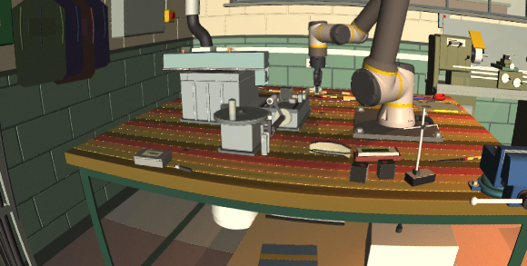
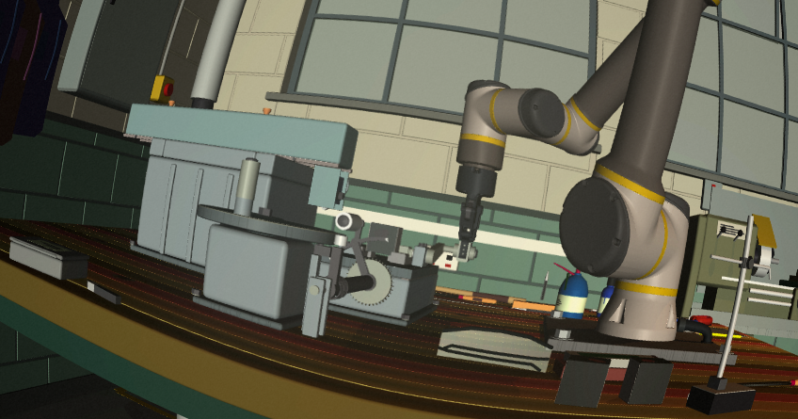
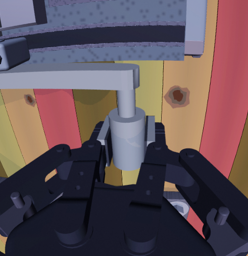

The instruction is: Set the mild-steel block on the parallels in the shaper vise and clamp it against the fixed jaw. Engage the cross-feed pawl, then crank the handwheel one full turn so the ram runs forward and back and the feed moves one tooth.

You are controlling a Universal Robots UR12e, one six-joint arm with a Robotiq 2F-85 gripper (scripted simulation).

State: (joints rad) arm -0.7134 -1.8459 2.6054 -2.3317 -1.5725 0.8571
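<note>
The mild-steel block is hidden among the vise parts, and I cannot tell where it sits. At the far end of the shaper vise (image 1: 290, 106) a flat crank arm (image 3: 66, 76) ends in a grey cylindrical vise handle knob (image 3: 127, 140), and my gripper (image 3: 127, 143) is closed around that knob from above. From the side the gripper (image 2: 466, 251) hangs straight down at the vise's outer end. The handwheel (image 1: 241, 115) with its upright handle (image 2: 246, 186) sits on a grey box at the shaper's front. The toothed feed ratchet wheel (image 2: 371, 286) shows beside it.
A white bucket (image 1: 234, 216) stands under the table. The shaper body (image 1: 213, 83) rises left of the vise, and the arm's base (image 1: 395, 120) stands right of it. Two dark blocks (image 1: 372, 169), a height-gauge stand (image 1: 420, 151), a blue bench vise (image 1: 504, 169) and a small box (image 1: 153, 157) line the front edge.
</note>
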